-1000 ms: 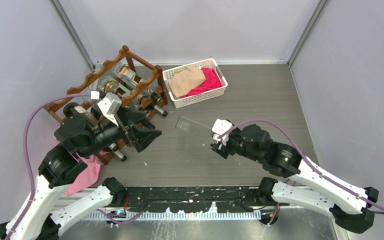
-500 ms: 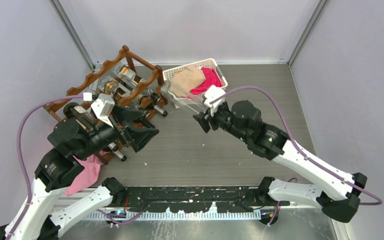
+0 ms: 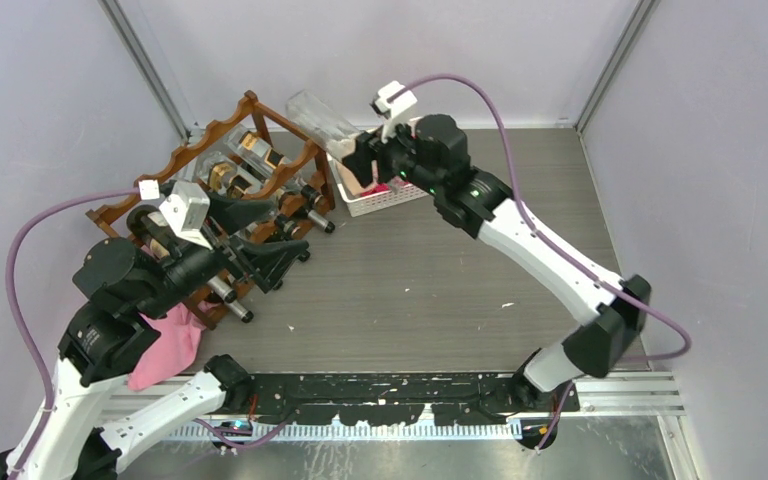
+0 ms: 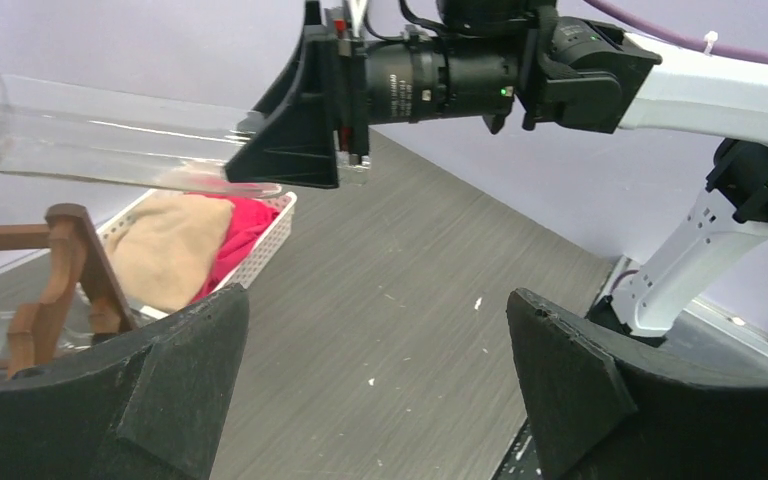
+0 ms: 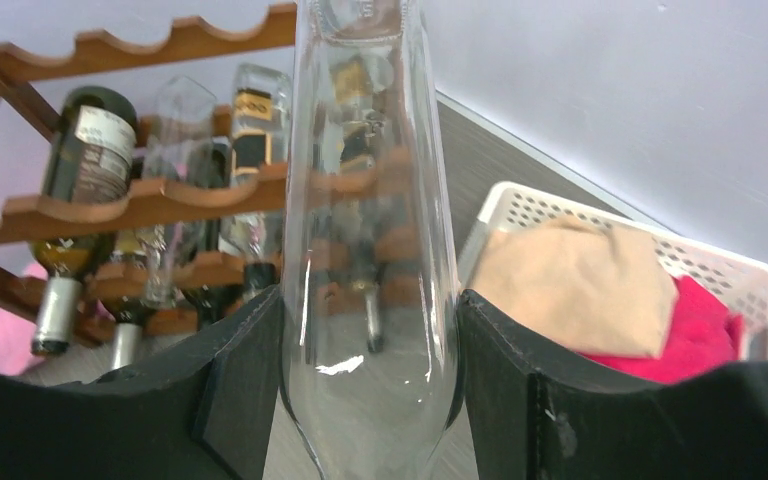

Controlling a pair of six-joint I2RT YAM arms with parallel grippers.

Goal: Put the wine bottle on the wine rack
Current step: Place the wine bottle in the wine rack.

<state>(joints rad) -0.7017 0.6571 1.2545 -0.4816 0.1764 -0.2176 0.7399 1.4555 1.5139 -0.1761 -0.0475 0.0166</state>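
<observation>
- Top view: the wine rack (image 3: pixel 222 165) stands in the table's (image 3: pixel 430 290) far left corner with stored bottles (image 3: pixel 260 150) lying in it. The white basket (image 3: pixel 385 200) sits just right of it, by the far edge. The right gripper (image 3: pixel 355 155) hangs over the basket, clamped on the clear wine bottle (image 3: pixel 320 115). The bottle is up off the table, its base pointing at the rack's right end post but apart from it. The left gripper (image 3: pixel 285 230) hovers in front of the rack, jaws spread wide and holding nothing. A pink cloth (image 3: pixel 165 345) lies near the left edge.
- Left wrist view: the bottle lies almost level in the air, base to the left, gripped near its shoulder. Below it are the basket's tan cloth (image 4: pixel 165 245) and red cloth (image 4: pixel 242 228).
- Right wrist view: the glass fills the gap between both fingers (image 5: pixel 240 390), touching each. Beyond it are the rack's scalloped rails, with the basket to the right.
</observation>
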